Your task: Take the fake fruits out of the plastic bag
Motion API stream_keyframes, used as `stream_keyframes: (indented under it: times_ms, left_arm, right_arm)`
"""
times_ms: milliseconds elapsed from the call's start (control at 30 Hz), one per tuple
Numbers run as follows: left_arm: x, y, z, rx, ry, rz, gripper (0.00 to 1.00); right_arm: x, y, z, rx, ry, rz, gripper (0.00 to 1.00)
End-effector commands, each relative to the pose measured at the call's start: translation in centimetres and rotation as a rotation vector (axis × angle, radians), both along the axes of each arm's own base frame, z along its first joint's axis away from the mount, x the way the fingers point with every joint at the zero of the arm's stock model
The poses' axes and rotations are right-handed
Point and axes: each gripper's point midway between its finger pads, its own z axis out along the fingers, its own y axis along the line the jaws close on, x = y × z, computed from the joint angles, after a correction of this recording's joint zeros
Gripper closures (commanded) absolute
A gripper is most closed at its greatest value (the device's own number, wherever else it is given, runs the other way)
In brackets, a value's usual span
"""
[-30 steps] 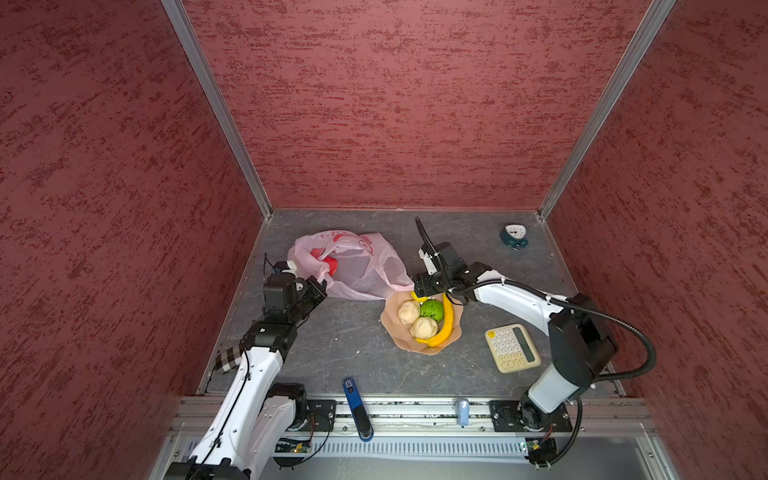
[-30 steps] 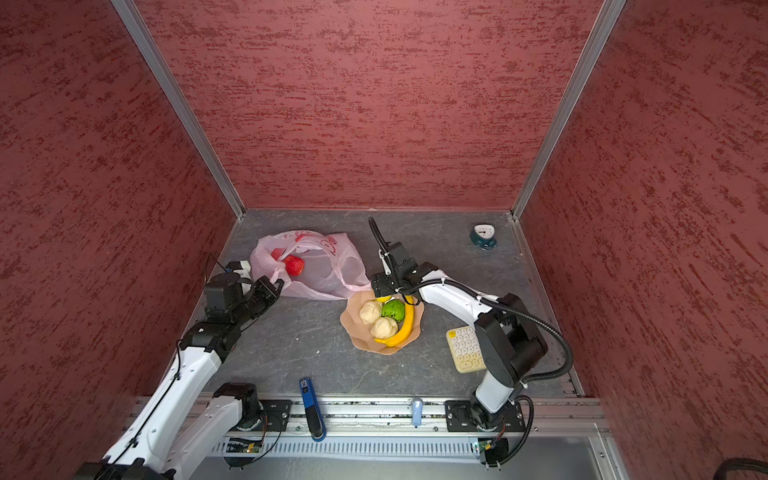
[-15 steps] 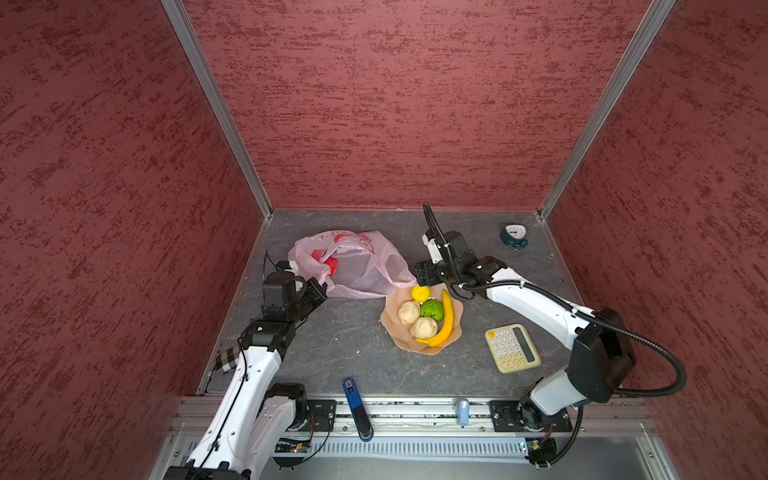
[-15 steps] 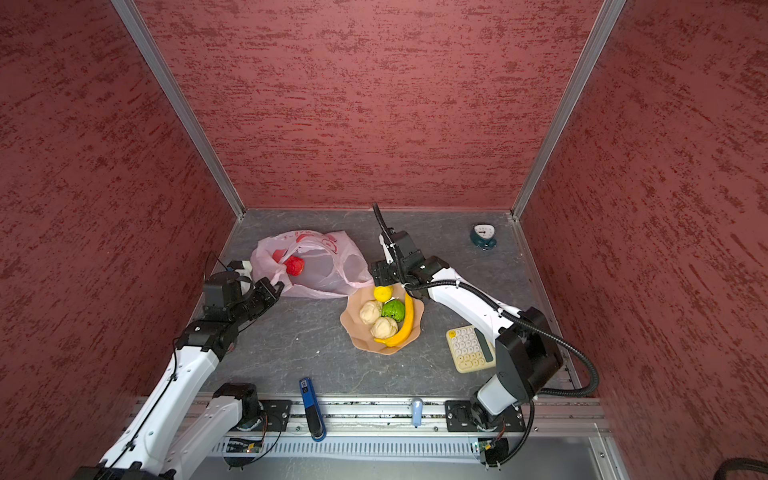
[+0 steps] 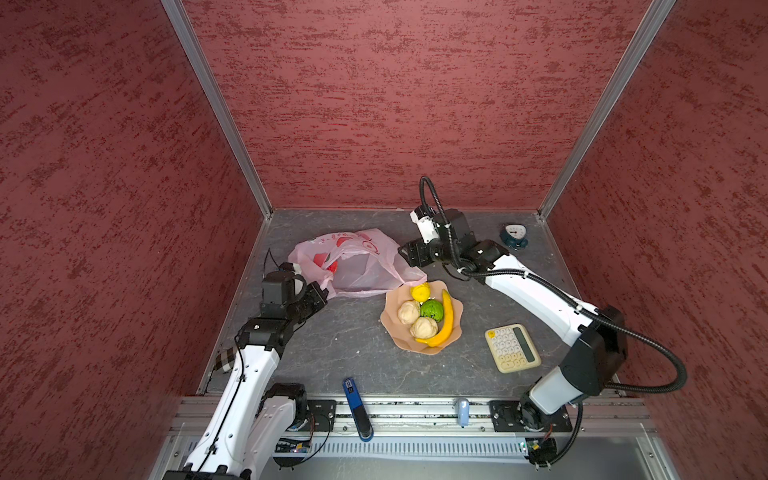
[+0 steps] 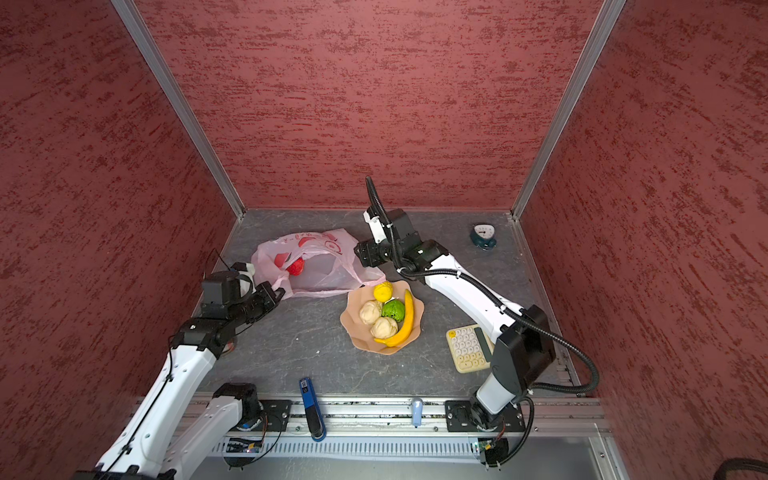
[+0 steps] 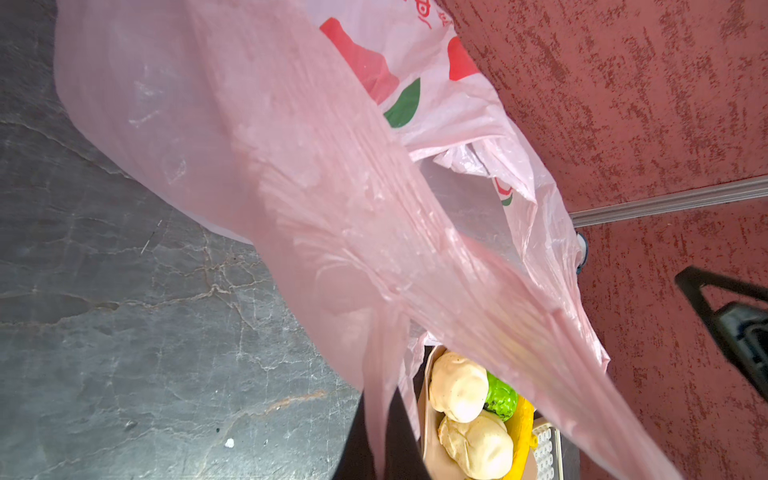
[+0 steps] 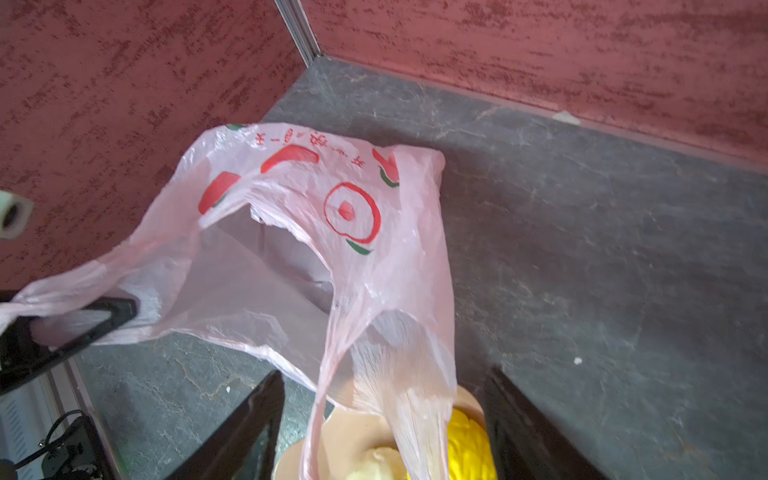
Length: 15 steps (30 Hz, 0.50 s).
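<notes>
The pale-pink plastic bag (image 5: 353, 266) (image 6: 320, 270) lies at the back left of the table, mouth open. A red fruit (image 6: 296, 266) shows inside it. My left gripper (image 5: 322, 293) (image 7: 380, 449) is shut on one bag handle and holds it stretched. My right gripper (image 5: 405, 253) (image 8: 382, 415) hovers open over the bag's other handle (image 8: 332, 374), which hangs loose between the fingers and reaches the bowl. In the peach bowl (image 5: 395, 336) lie a small yellow fruit (image 5: 420, 292), a green one (image 5: 432, 309), two beige balls (image 5: 409, 311) and a banana (image 5: 442, 322).
A cream calculator (image 5: 513, 348) lies right of the bowl under my right arm. A small teal clock (image 5: 514, 237) stands at the back right. A blue tool (image 5: 356, 409) rests on the front rail. Red walls close in on three sides.
My right gripper has left the bowl and moved back and up toward the bag; the small yellow fruit now lies uncovered in the bowl. The left gripper has kept its hold.
</notes>
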Motion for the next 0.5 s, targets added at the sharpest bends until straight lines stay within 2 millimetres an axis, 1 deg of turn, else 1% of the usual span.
stream_keyframes:
  times_ms: [0, 133, 167, 233, 333, 433, 467]
  left_arm:
    - [-0.5, -0.3, 0.2, 0.004, -0.001, -0.038, 0.93]
    - [-0.7, -0.5, 0.1, 0.001, -0.013, -0.049, 0.93]
    - [-0.8, -0.5, 0.1, 0.002, -0.016, -0.052, 0.93]
    - [-0.9, -0.5, 0.1, 0.007, -0.02, -0.056, 0.93]
    - [-1.0, -0.4, -0.1, 0.014, -0.018, -0.054, 0.93]
    - [-1.1, -0.3, -0.6, 0.011, -0.011, -0.052, 0.93]
    - [-1.1, -0.3, -0.7, 0.011, -0.01, -0.052, 0.93]
  right_arm:
    - [0.8, 1.6, -1.6, -0.052, 0.013, 0.06, 0.22]
    - [3.5, 2.3, -4.8, -0.133, 0.026, 0.028, 0.2]
    - [4.0, 2.5, -5.3, -0.146, 0.028, 0.027, 0.2]
    - [5.2, 2.7, -6.1, -0.17, 0.021, 0.012, 0.19]
    - [7.0, 2.8, -6.7, -0.175, 0.012, -0.003, 0.19]
    - [8.2, 3.1, -7.6, -0.166, 0.034, 0.008, 0.19]
    - [8.4, 3.1, -8.2, -0.17, 0.051, 0.015, 0.19]
